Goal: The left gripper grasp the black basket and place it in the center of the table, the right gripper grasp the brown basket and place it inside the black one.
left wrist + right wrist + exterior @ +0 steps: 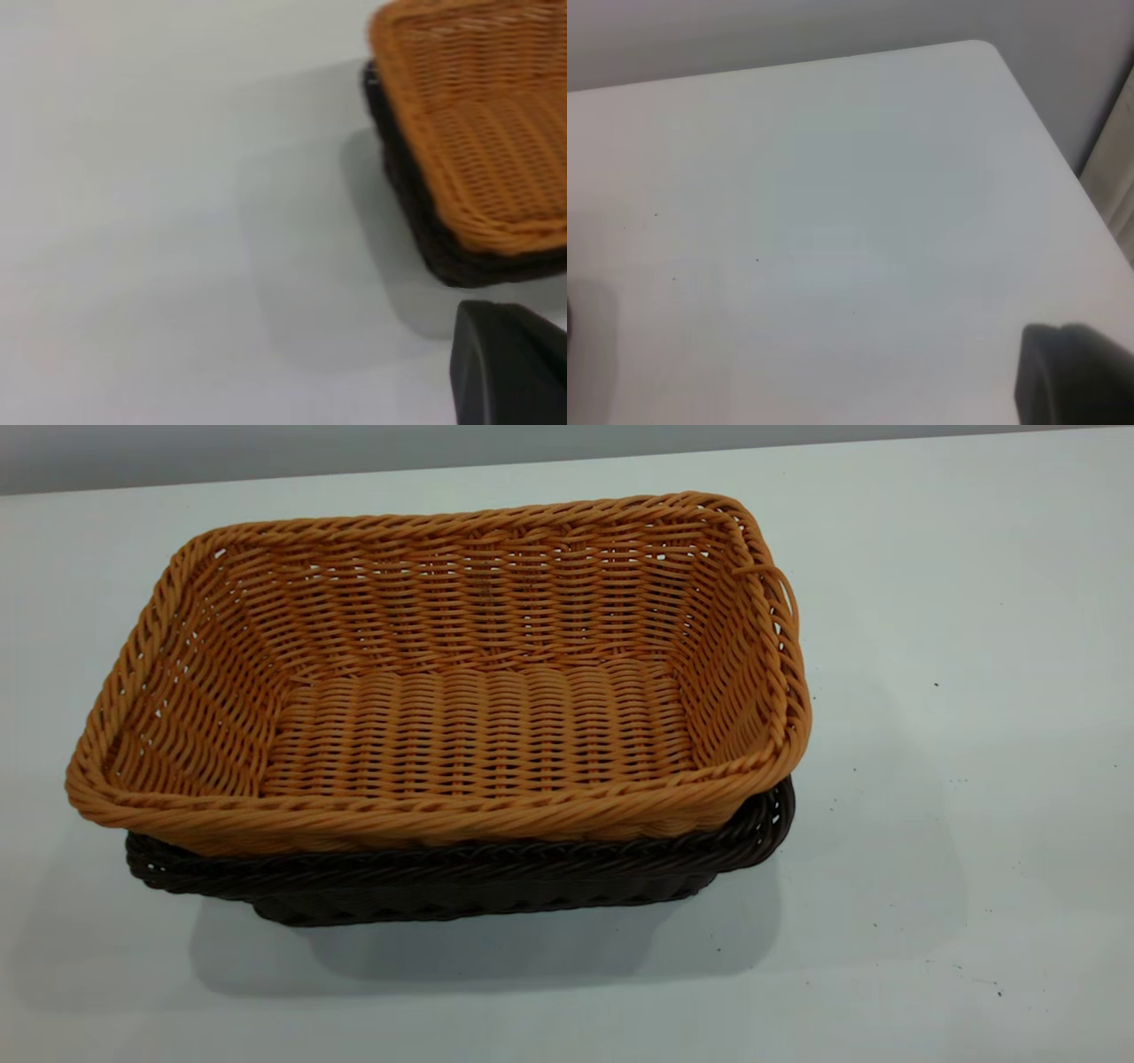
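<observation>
White bench (957,691) seen. Brown basket (461,691) set inside black basket (461,881). Both tools kept away from baskets; their state cannot be told.

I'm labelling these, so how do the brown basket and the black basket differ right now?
The brown basket is orange-tan; the black basket is very dark. The brown one sits nested inside and shows its whole interior; the black one shows only rim and lower wall. Both are rectangular woven wicker with braided rims.
</observation>
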{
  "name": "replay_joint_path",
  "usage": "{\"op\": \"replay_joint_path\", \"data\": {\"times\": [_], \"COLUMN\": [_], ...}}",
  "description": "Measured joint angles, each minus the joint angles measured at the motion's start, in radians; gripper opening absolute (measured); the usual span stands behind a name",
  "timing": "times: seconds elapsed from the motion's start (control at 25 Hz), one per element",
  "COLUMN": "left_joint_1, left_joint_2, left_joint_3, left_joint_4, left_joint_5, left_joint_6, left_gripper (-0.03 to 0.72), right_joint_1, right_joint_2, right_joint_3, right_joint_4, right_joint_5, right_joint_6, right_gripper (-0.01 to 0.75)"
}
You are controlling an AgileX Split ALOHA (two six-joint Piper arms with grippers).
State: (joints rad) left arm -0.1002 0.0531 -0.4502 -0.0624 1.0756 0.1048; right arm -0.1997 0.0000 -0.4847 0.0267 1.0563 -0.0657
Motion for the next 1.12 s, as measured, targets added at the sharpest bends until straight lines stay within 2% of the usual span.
{"op": "replay_joint_path", "data": {"times": [0.16, 0.28, 1.12], "left_joint_1": [0.082, 0.107, 0.107], "left_joint_2": [0.0, 0.0, -0.054], "left_joint_3": [0.0, 0.0, -0.004], "left_joint_4": [-0.001, -0.001, -0.008], "left_joint_5": [0.0, 0.0, 0.008], "left_joint_6": [0.001, 0.001, 0.0], "left_gripper": [-0.001, -0.001, -0.001], "right_joint_1": [0.0, 0.0, 0.0], "right_joint_2": [0.0, 0.0, 0.0], "right_joint_3": [0.0, 0.0, 0.0], "right_joint_4": [0.0, 0.0, 0.0], "right_joint_5": [0.0, -0.001, -0.001], "right_joint_6": [0.0, 0.0, 0.0], "right_gripper": [0.0, 0.0, 0.0]}}
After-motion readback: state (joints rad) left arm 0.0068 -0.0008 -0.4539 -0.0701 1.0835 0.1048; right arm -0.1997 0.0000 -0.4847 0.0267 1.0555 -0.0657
